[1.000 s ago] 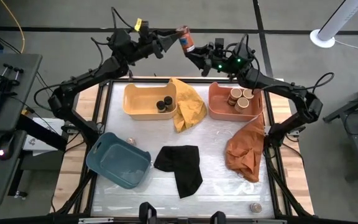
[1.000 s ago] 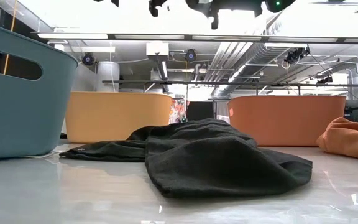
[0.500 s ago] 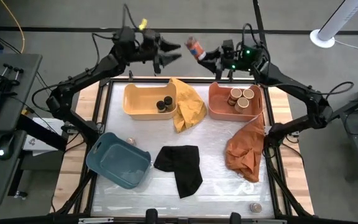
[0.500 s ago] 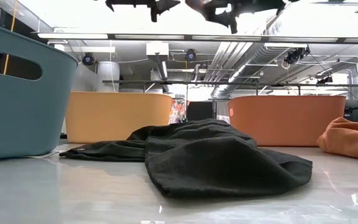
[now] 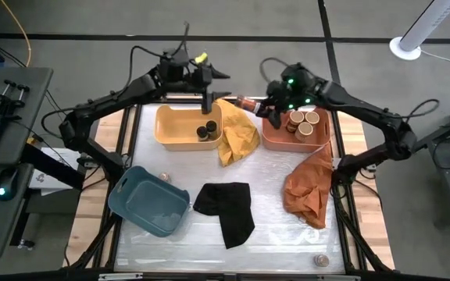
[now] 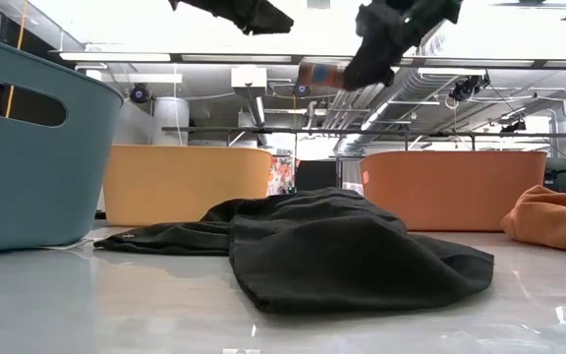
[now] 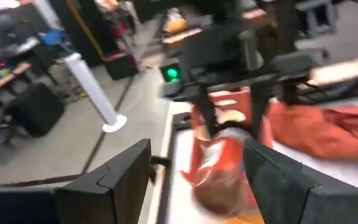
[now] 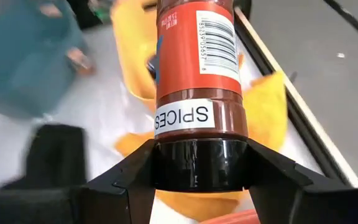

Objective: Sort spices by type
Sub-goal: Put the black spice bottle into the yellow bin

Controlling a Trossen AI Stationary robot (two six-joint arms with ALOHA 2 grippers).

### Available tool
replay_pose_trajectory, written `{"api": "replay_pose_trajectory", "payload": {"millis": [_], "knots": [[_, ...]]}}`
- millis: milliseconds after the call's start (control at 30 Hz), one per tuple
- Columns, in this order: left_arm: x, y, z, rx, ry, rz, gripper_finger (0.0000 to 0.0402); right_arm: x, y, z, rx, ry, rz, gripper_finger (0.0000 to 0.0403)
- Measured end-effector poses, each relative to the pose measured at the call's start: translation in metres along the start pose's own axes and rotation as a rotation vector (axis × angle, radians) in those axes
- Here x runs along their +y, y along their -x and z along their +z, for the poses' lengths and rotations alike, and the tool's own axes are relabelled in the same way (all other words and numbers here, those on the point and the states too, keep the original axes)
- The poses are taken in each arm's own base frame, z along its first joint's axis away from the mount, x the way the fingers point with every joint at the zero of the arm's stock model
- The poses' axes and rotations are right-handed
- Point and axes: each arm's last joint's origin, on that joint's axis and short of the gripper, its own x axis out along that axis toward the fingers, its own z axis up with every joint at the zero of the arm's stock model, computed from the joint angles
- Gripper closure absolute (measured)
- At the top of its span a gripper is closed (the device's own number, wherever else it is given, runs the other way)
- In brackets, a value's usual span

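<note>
Red spice jar (image 8: 197, 68) gripped by right end effector (image 5: 262, 106), left end effector (image 5: 207, 87) open

Materials, for your check:

- Spice jar (image 8: 199, 68) in the right end effector (image 8: 199, 163): you see a clear glossy body holding rust-red powder, a printed paper label with barcode, and a shiny black plastic lid.
- Tabletop (image 5: 272, 179): your centre panel is a glossy, reflective pale sheet; bare matt wood (image 5: 92, 207) shows along its sides.
- Yellow tray (image 5: 174, 129), coral tray (image 5: 276, 136), blue tray (image 5: 143, 203): smooth moulded plastic with a dull sheen.
- Black cloth (image 6: 342, 246): soft matt weave, slightly fuzzy.
- Yellow cloth (image 5: 239, 133) and rust-orange cloth (image 5: 307, 191): matt crumpled fabric.
- Jars in the coral tray (image 5: 303, 123): you find tan, wood-look lids.
- Left end effector (image 7: 197, 186): dark matt plastic fingers.
</note>
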Motion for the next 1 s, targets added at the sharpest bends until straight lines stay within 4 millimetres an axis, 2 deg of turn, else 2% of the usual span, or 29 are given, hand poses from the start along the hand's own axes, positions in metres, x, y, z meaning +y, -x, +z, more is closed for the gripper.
{"api": "replay_pose_trajectory", "payload": {"millis": [167, 300, 500, 700, 1000], "knots": [[-0.019, -0.007, -0.004, 0.107, -0.016, -0.042, 0.0165, 0.003, -0.027, -0.003, 0.072, 0.047, -0.066, 0.0204], [-0.029, -0.011, -0.013, 0.214, 0.049, -0.065, 0.0164, 0.008, -0.048, -0.004, 0.119, 0.059, -0.063, 0.0204], [-0.038, -0.018, -0.025, 0.366, 0.157, -0.118, 0.0165, 0.021, -0.075, 0.011, 0.151, 0.11, -0.07, 0.0204], [-0.05, -0.029, -0.035, 0.497, 0.079, -0.125, 0.0164, 0.03, -0.089, 0.027, 0.178, 0.178, -0.043, 0.0204], [-0.06, -0.04, -0.045, 0.597, 0.02, -0.1, 0.0164, 0.039, -0.092, 0.033, 0.17, 0.201, -0.033, 0.0204]]}}
